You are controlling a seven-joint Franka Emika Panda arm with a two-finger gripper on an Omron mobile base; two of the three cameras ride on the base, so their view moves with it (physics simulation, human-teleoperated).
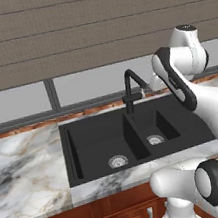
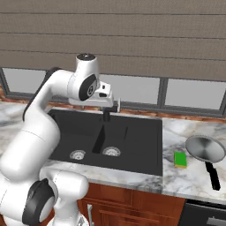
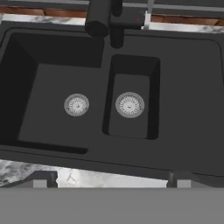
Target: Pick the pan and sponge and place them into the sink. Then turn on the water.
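Note:
The silver-grey pan [image 2: 205, 148] lies on the marble counter right of the sink, its black handle toward the front edge. Just to its left, the green sponge [image 2: 179, 160] rests on the counter by the sink's right rim. Both basins of the black sink [image 1: 91, 139] [image 2: 132, 141] [image 3: 48, 100] hold nothing but their drains. My gripper [image 2: 116, 106] [image 3: 111, 180] hangs open above the sink, close to the black faucet [image 1: 130, 89] [image 3: 107, 19], with nothing between its fingers. No water runs from the faucet.
Marble counter [image 1: 25, 171] spreads to the left of the sink and to its right [image 2: 194, 176]. A window with closed blinds [image 1: 67, 32] sits behind the faucet. Wooden cabinet fronts run below the counter edge.

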